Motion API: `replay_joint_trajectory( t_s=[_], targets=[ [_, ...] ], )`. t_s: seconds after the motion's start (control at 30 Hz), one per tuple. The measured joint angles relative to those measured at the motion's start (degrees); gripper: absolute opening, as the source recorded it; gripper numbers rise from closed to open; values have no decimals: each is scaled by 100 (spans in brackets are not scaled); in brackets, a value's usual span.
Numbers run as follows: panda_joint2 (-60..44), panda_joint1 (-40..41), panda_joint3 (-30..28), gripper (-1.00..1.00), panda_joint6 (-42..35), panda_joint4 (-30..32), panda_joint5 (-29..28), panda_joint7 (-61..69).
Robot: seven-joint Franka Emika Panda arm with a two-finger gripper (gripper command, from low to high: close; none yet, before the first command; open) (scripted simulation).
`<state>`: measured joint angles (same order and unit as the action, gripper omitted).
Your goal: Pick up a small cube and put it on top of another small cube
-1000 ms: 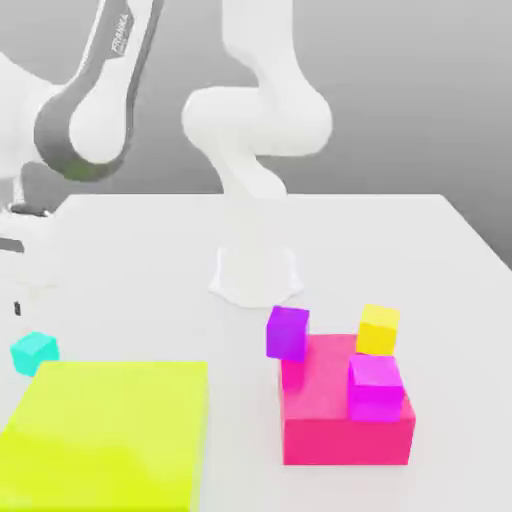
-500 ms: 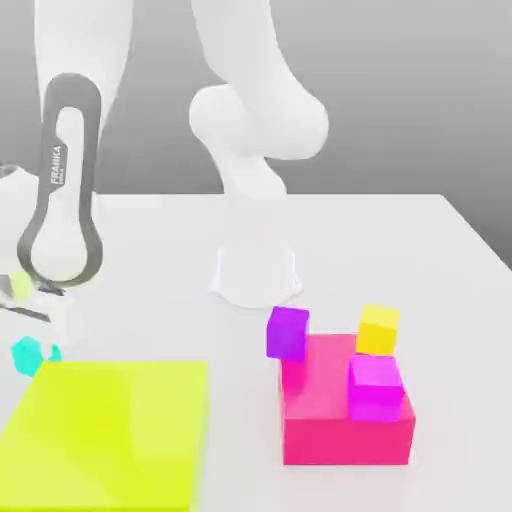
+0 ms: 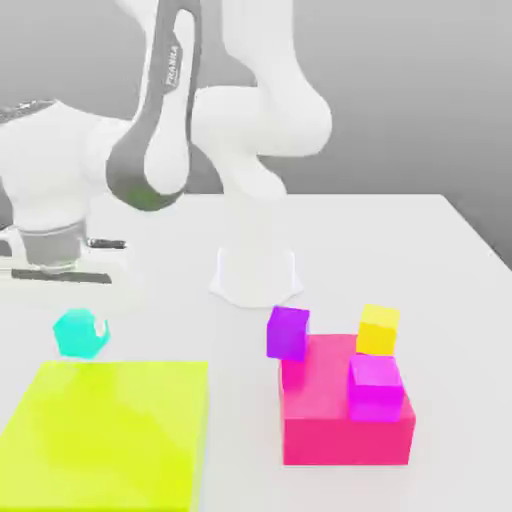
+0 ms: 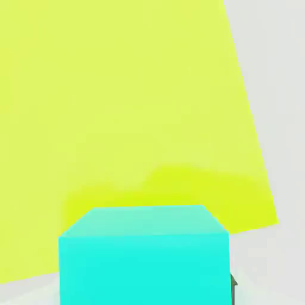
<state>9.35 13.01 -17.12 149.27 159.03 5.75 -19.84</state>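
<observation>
Pincer (image 3: 80, 322) grips the small cube (image 3: 79, 334) (cyan) above yellow-green block (image 3: 105, 430).

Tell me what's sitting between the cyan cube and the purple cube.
Nothing. In the exterior view, the stretch of white table between the cyan cube and the purple cube is bare; the yellow-green block lies just nearer the camera than that line.

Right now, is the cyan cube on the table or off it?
Off it. In the exterior view the cyan cube hangs tilted below the hand, above the yellow-green block's far edge. The gripper is shut on it.
</observation>
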Motion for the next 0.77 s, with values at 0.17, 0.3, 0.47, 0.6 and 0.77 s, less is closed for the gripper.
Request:
replay_joint_trajectory(
  t_s=[0.17, 0.3, 0.47, 0.6, 0.77],
  targets=[
    [1027, -526, 868, -100, -636, 384, -86, -740],
    [1851, -989, 1555, -100, -1145, 692, -62, -1265],
    [2697, -1517, 2335, -100, -1591, 1064, 36, -1802],
    [2110, -1547, 2490, -100, -767, 1298, 93, -1844],
    [1749, -1550, 2516, 100, -302, 1405, 96, -1855]
  ],
)
